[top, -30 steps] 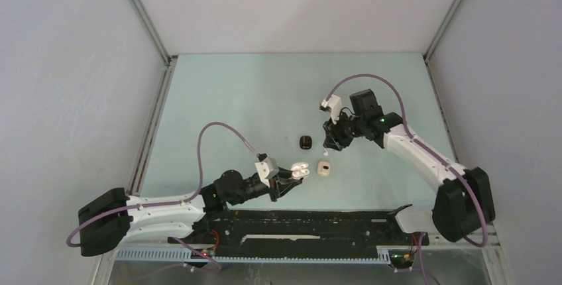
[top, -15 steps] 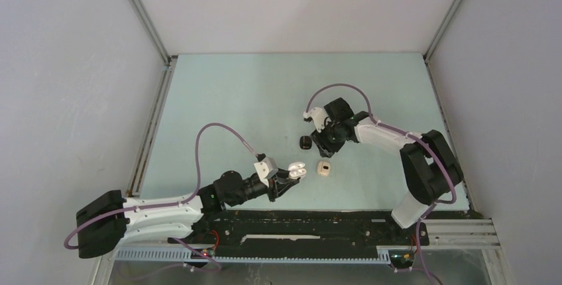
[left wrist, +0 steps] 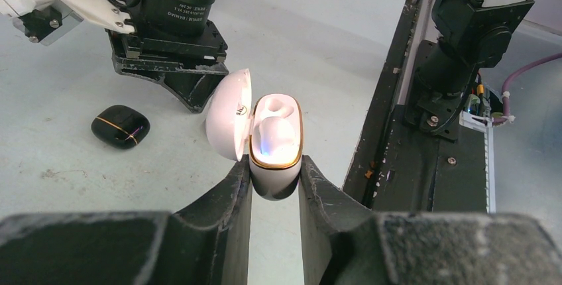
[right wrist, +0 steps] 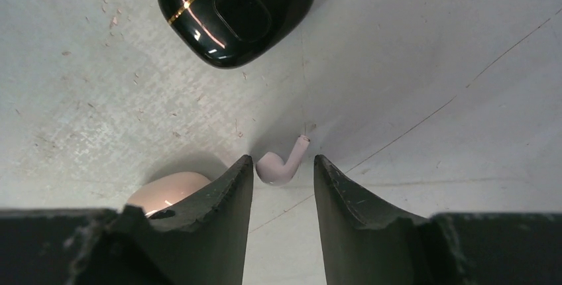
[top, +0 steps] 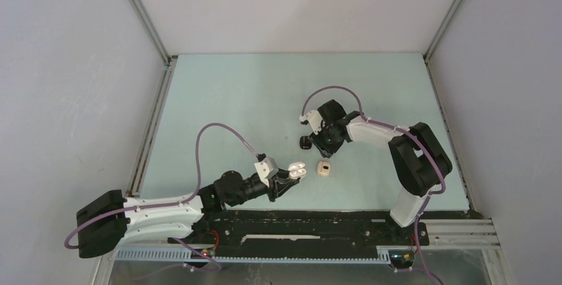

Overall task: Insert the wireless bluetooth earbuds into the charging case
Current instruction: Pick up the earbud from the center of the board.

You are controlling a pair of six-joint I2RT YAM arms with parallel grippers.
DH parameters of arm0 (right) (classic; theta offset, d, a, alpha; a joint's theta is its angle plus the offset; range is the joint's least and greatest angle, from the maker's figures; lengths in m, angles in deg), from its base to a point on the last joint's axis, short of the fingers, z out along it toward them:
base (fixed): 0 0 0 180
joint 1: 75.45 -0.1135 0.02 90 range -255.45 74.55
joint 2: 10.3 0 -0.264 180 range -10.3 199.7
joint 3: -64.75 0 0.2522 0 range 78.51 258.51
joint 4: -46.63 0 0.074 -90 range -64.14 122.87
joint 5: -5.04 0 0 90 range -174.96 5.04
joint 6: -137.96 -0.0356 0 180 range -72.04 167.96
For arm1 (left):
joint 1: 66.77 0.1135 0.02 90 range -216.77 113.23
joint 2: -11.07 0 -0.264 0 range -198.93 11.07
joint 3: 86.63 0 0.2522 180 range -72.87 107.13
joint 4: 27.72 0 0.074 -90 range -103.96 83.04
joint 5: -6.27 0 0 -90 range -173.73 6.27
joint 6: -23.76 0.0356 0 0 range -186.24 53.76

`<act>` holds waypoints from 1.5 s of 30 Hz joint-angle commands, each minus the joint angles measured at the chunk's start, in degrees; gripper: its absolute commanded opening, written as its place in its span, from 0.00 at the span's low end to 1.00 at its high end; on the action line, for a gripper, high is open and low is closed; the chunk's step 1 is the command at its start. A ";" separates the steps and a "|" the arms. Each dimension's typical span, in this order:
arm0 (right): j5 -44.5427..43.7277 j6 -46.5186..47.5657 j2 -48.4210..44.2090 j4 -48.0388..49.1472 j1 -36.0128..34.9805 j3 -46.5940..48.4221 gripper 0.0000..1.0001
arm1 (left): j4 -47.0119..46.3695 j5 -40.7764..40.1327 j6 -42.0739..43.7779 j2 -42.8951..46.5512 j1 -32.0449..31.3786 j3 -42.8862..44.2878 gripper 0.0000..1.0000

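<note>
My left gripper (left wrist: 275, 171) is shut on the open white charging case (left wrist: 275, 149) with a gold rim, lid swung to the left. One whitish bud seems to sit in its lower well. In the top view the case (top: 299, 170) is held well above the table. My right gripper (right wrist: 283, 161) is open and low over the table, its fingers either side of a small whitish earbud (right wrist: 274, 168) that lies close to the left finger. In the top view the right gripper (top: 324, 144) hides that earbud.
A shut black case (right wrist: 235, 10) with a gold line lies just beyond the earbud; it also shows in the top view (top: 305, 142) and the left wrist view (left wrist: 120, 126). A shut beige case (top: 324, 168) lies beside the right gripper's left finger (right wrist: 212, 199).
The right arm has lowered its gripper beside the black case, over the earbud. The left arm with the white case has barely moved.
</note>
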 commanded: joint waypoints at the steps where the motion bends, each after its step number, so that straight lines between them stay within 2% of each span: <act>1: -0.66 0.81 0.87 -0.39 0.05 2.02 0.40 | -1.71 -0.82 -0.07 -0.08 -0.16 0.24 0.00; 13: 3.41 1.16 0.04 -3.50 1.66 2.82 0.19 | -1.80 -0.84 -0.02 -0.29 -0.16 -0.15 0.00; 19: 13.02 1.68 -6.45 -10.72 5.21 2.83 0.10 | -1.37 -1.78 1.44 1.05 -0.16 -1.33 0.00; 24: 20.98 4.32 -14.78 -16.64 5.26 2.84 0.08 | 1.82 -3.85 4.74 0.97 -0.16 -0.77 0.00; 28: 28.06 5.94 -17.51 -21.05 4.73 3.49 0.06 | 4.30 -4.80 7.36 0.23 -0.16 0.00 0.00; 37: 47.69 15.58 -10.02 -36.35 4.20 5.73 0.04 | 10.76 -7.39 14.56 1.16 -0.20 2.56 0.00; 41: 51.57 19.00 -6.95 -42.06 3.38 7.15 0.02 | 10.86 -6.69 16.32 0.05 -0.29 2.93 0.00; 45: 53.20 17.62 -5.50 -42.95 2.72 7.40 0.02 | 11.46 -5.67 18.81 -1.55 -1.25 3.49 0.00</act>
